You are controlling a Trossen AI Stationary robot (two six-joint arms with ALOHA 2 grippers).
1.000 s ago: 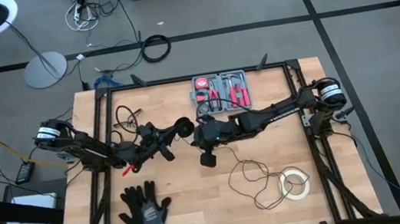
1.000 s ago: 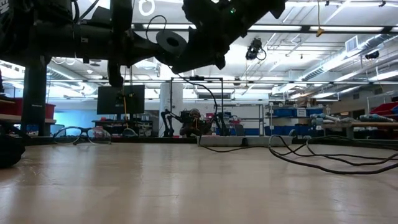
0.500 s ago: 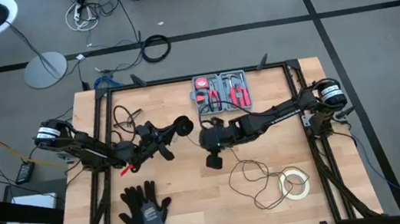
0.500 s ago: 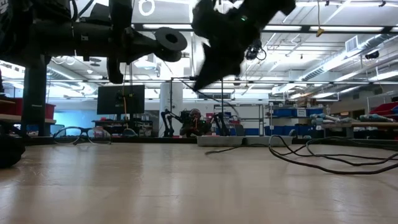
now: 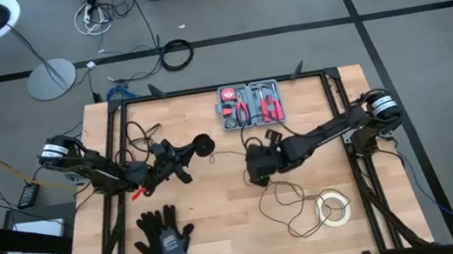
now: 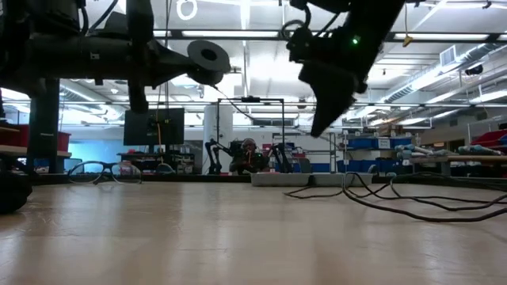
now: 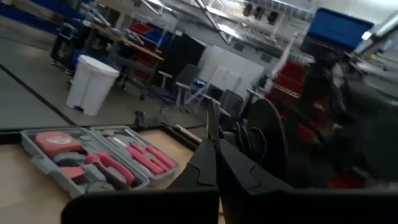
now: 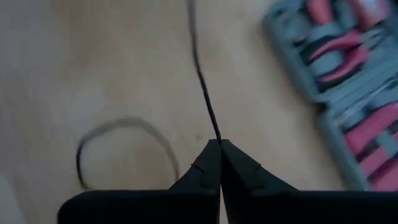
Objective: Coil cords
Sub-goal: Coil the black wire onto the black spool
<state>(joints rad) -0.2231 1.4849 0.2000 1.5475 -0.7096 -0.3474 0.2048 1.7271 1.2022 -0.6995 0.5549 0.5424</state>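
The right tool (image 5: 258, 172), clamped on the cord (image 5: 293, 201) at mid-surface, faces the left tool (image 5: 197, 147) at nine o'clock, closed on its puck (image 5: 203, 142). Loose loops trail toward five o'clock beside the tape roll (image 5: 334, 207); pulling could snag it or slip the thin wire.

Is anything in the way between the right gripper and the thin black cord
Nothing visible. The right gripper is already shut on the thin black cord, which runs straight out from between its fingertips. The left gripper is shut too, beside the round black disc.
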